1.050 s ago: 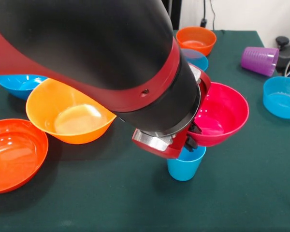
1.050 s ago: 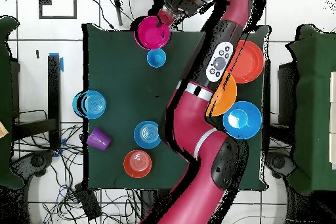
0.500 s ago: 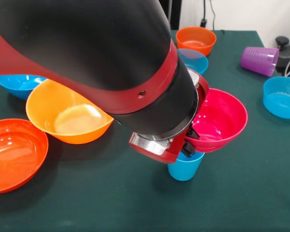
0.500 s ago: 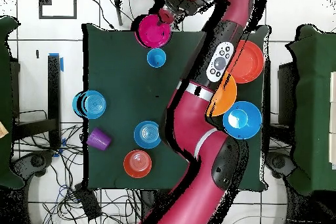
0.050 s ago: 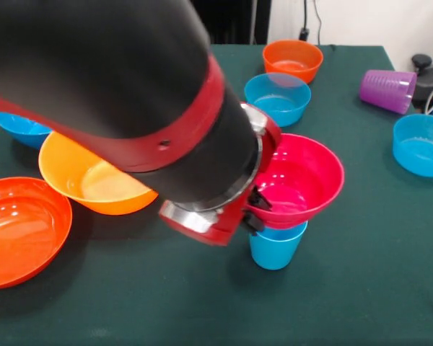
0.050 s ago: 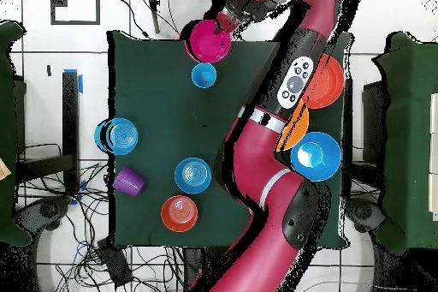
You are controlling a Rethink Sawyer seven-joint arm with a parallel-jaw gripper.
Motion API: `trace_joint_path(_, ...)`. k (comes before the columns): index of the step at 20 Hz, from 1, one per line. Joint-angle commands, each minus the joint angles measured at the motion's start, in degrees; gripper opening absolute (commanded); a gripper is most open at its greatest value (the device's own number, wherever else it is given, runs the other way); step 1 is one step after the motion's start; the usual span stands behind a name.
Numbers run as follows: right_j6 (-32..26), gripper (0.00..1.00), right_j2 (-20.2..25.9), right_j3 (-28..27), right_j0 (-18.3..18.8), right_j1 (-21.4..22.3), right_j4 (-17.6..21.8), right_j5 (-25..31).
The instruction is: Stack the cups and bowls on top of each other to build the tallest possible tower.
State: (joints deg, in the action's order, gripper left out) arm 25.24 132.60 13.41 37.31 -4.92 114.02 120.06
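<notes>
A glossy magenta-pink plastic bowl [image 5: 301, 180] hangs tilted in the air, its lower side just over the rim of a light blue tapered plastic cup [image 5: 276, 247]. The cup stands upright on the dark green tabletop [image 5: 361, 288], near its front edge in the front view. The robot's gripper [image 5: 256, 210] meets the bowl's rim on the arm's side and appears clamped on it, though the wide red and black arm [image 5: 130, 101] hides most of the contact. A large yellow-orange bowl [image 5: 94, 180] and a large red-orange bowl [image 5: 18, 231] sit by one side edge. A small blue bowl [image 5: 277, 98], a small orange bowl [image 5: 292, 59] and a translucent purple cup [image 5: 387, 90] on its side lie toward the back.
</notes>
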Motion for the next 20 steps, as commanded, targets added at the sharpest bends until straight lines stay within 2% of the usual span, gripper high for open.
trace_joint_path(1, 0.29, 0.0, -6.17, -6.25, 0.51, 1.11, 7.28, -2.07)
trace_joint_path(2, 0.2, 0.0, -4.37, -7.06, -0.17, 1.06, 9.26, -2.19)
trace_joint_path(5, 0.78, 0.0, -2.75, -7.59, -0.87, 1.01, 10.72, -2.26)
trace_joint_path(11, 2.52, 0.0, -1.41, -7.7, -1.58, 0.27, 10.83, -3.28)
trace_joint_path(13, 2.97, 0.0, -1.99, -7.34, -1.52, 0.07, 9.9, -3.0)
trace_joint_path(16, 4.01, 0.0, -5.5, -5.46, -0.66, -0.35, 6.11, -2.0)
trace_joint_path(20, 5.41, 0.0, -7.92, -3.95, -0.18, -0.91, 2.81, -1.75)
